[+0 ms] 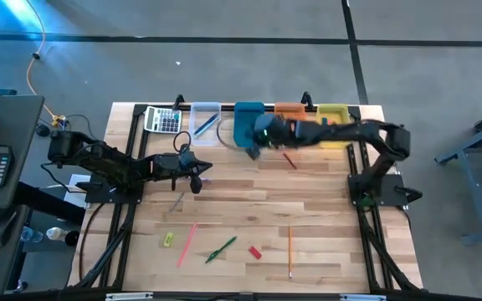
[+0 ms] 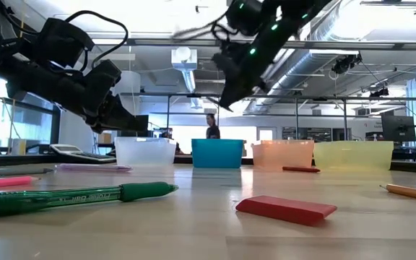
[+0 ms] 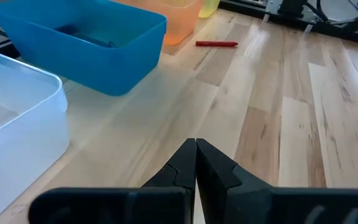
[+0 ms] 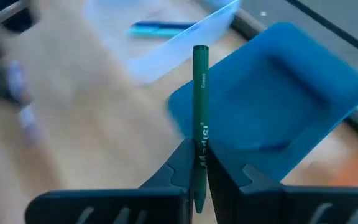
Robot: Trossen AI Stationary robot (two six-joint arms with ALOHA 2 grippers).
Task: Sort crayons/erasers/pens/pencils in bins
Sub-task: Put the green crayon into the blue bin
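Note:
My right gripper (image 1: 253, 149) hangs above the table just in front of the blue bin (image 1: 249, 122), shut on a green crayon (image 4: 201, 93). Along the far edge stand the clear bin (image 1: 206, 117), the blue one, the orange bin (image 1: 289, 112) and the yellow bin (image 1: 333, 114). A blue pen (image 4: 160, 27) lies in the clear bin. My left gripper (image 1: 196, 182) waits shut at the table's left, low over the wood, holding nothing. A red eraser (image 2: 286, 208) and a yellow eraser (image 1: 167, 240) lie flat near the front. My right gripper pinches the green crayon between its two fingers, on the shaft near one end (image 4: 201, 142). The crayon runs along the fingers and sticks out well past their tips (image 4: 185, 163). It is lifted clear, its free end (image 4: 201, 50) toward the blue bin.
A grey calculator (image 1: 163, 119) sits left of the clear bin. A red crayon (image 1: 289, 159) lies in front of the orange bin. Near the front edge lie a pink stick (image 1: 187, 242), a green pen (image 1: 221, 249) and an orange pencil (image 1: 289, 249).

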